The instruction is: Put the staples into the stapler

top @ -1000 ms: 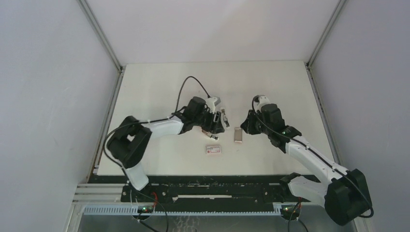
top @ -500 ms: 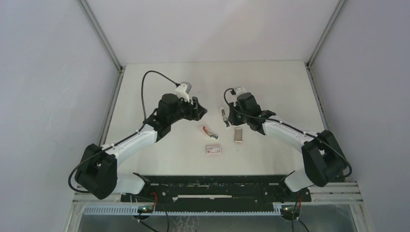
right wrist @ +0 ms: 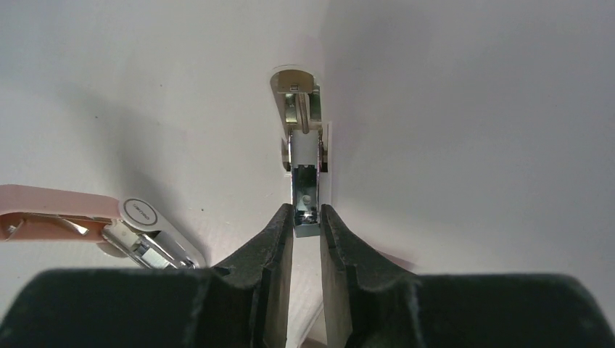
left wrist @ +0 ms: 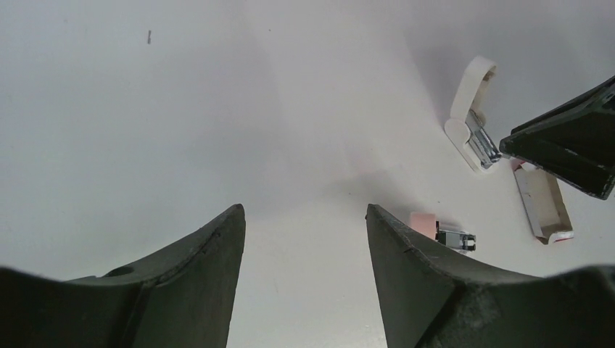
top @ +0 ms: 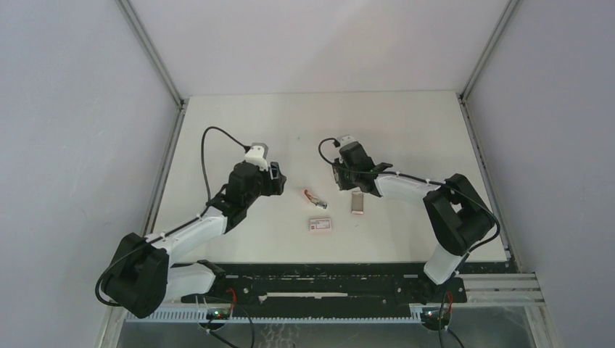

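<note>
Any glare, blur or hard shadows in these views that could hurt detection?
Top external: even diffuse light, no glare; the open box is only a small tan patch. Left wrist: table bright, nearly featureless; open left gripper dark, low detail. Right wrist: soft shadow covers the right half; glints on the stapler metal at the right gripper's fingertips; focus sharp.

left gripper [left wrist: 303,216] spread wide; right gripper [right wrist: 306,215] pinched nearly closed

small open grey-tan box lies just beside the white stapler [right wrist: 305,156], its metal channel exposed
</note>
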You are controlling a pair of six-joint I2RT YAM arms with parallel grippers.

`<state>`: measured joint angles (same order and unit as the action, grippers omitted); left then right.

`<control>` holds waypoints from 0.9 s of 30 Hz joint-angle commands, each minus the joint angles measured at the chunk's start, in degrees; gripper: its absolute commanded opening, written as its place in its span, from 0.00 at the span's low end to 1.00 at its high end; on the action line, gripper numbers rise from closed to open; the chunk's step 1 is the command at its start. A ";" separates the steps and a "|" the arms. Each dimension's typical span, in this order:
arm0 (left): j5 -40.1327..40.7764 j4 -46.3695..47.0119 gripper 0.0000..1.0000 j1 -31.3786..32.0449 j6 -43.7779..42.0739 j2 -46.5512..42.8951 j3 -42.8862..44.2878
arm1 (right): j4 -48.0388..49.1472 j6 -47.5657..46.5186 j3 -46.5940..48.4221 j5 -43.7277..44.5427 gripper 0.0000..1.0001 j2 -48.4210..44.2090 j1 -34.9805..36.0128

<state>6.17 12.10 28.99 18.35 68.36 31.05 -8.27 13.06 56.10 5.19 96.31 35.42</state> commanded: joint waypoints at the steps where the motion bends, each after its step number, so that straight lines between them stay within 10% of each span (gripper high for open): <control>1: 1.98 3.90 0.67 -0.17 -2.01 -1.02 -0.54 | 2.65 -1.45 3.08 2.22 0.18 0.82 0.88; 27: 1.23 3.28 0.67 -0.17 -2.46 1.08 0.28 | 1.52 -1.72 5.60 3.88 0.18 4.93 1.49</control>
<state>7.31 13.17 28.99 17.28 69.38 31.05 -7.55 12.34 59.42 7.64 100.86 36.49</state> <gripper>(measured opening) 0.667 0.185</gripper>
